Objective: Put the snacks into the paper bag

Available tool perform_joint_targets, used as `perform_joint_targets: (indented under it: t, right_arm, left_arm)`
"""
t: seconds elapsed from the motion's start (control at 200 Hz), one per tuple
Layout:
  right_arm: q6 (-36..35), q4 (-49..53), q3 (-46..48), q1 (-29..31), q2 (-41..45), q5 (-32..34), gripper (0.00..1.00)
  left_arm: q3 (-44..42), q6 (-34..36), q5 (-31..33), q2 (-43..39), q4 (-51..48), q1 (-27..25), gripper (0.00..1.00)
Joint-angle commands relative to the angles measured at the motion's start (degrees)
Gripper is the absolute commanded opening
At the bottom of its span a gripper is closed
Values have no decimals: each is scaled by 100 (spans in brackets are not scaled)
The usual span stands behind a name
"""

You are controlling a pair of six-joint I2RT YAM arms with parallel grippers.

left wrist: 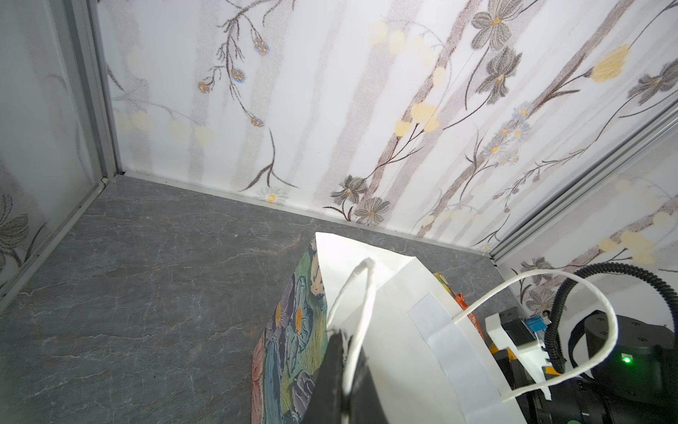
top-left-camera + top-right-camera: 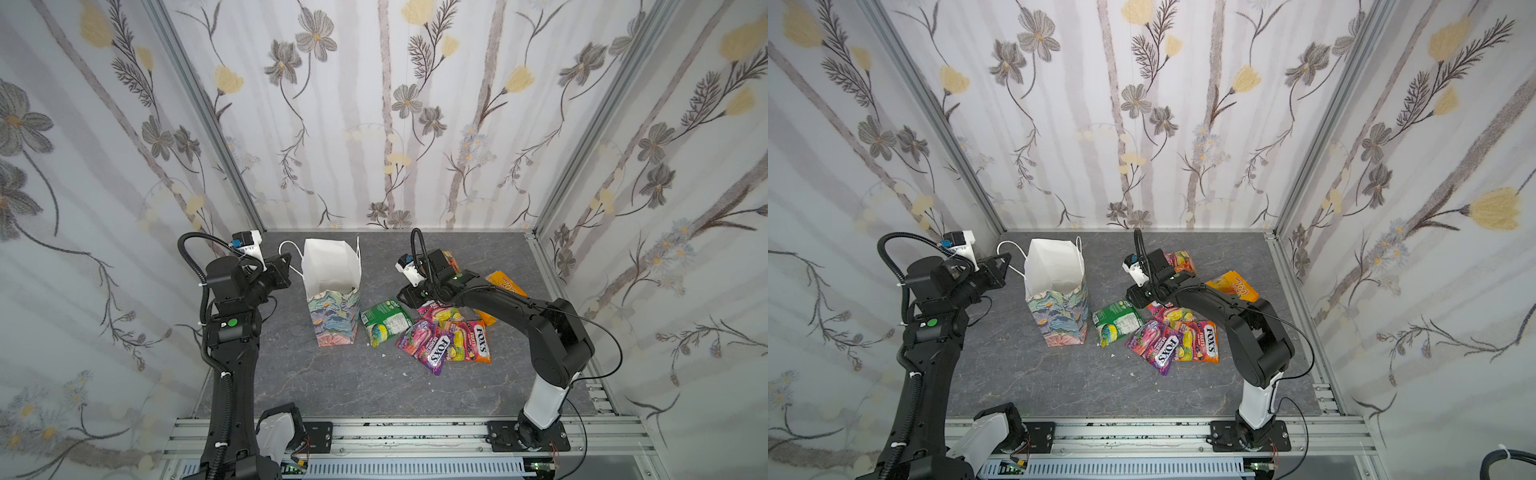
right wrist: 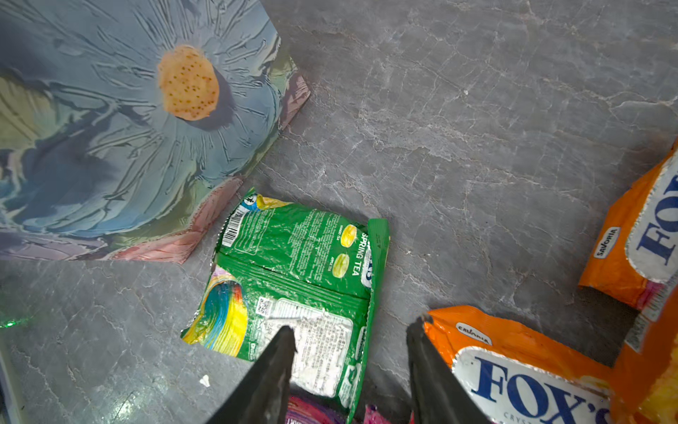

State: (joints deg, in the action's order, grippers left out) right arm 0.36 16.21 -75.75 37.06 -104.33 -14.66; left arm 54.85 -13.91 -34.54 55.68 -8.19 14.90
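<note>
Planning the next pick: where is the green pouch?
In both top views the green pouch lies flat between the paper bag on its left and the purple pouch.

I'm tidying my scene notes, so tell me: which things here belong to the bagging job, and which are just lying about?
Job: paper bag, green pouch, purple pouch, orange FOX'S pouch, far orange pack, left gripper, right gripper.
Lying about: small white scraps on the table.

Snacks (image 2: 436, 340) on the table (image 2: 332, 382), just right of the paper bag (image 2: 332, 286)
</note>
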Motion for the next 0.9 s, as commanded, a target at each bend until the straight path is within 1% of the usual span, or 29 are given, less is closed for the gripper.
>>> perform_joint_targets:
  t: [0.0, 0.58, 0.894]
  right_arm:
    - [-71, -16, -46, 25, -99, 33, 50]
    - [17, -168, -109, 65, -896, 173, 54]
    - [82, -363, -73, 69, -988, 164, 53]
  left_arm:
    - [-18, 29, 0, 12, 148, 5, 0]
    - [-26, 23, -25, -4, 159, 5, 0]
    - [-27, 29, -17, -13, 159, 6, 0]
